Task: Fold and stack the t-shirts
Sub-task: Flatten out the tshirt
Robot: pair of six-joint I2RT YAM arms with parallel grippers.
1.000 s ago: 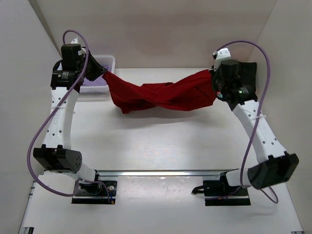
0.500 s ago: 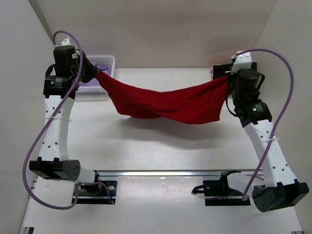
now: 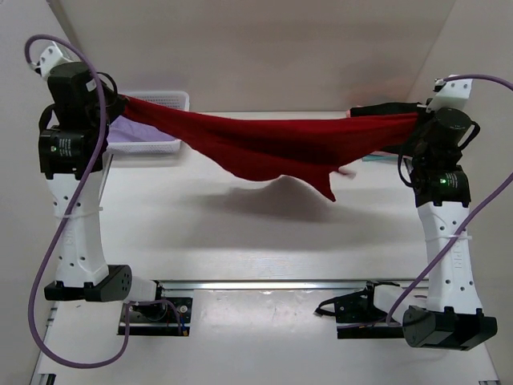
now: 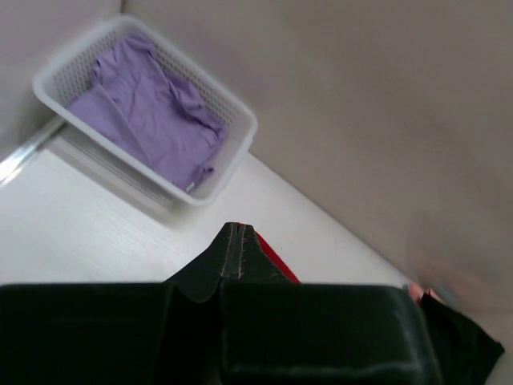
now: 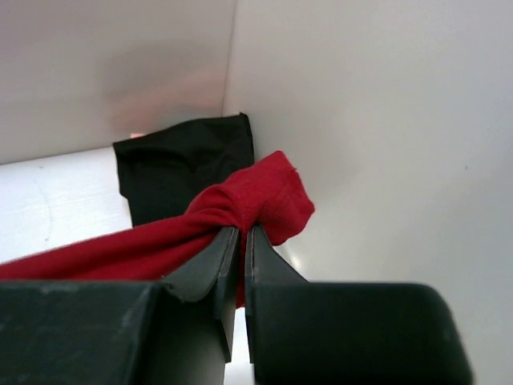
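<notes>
A deep red t-shirt hangs stretched in the air between both grippers, its middle sagging above the table. My left gripper is shut on its left end, high beside the basket; in the left wrist view only a red sliver shows past the closed left gripper. My right gripper is shut on the right end; in the right wrist view the red t-shirt bunches over the closed right gripper. A lavender t-shirt lies in the basket. A black t-shirt lies flat at the back right corner.
The white lattice basket stands at the back left against the wall, its rim below my left gripper. White walls close in the back and both sides. Both arms stand tall at the table's left and right edges.
Both arms have risen and spread outward, pulling the red t-shirt from a twisted sagging bundle lower in the air into a taut span.
</notes>
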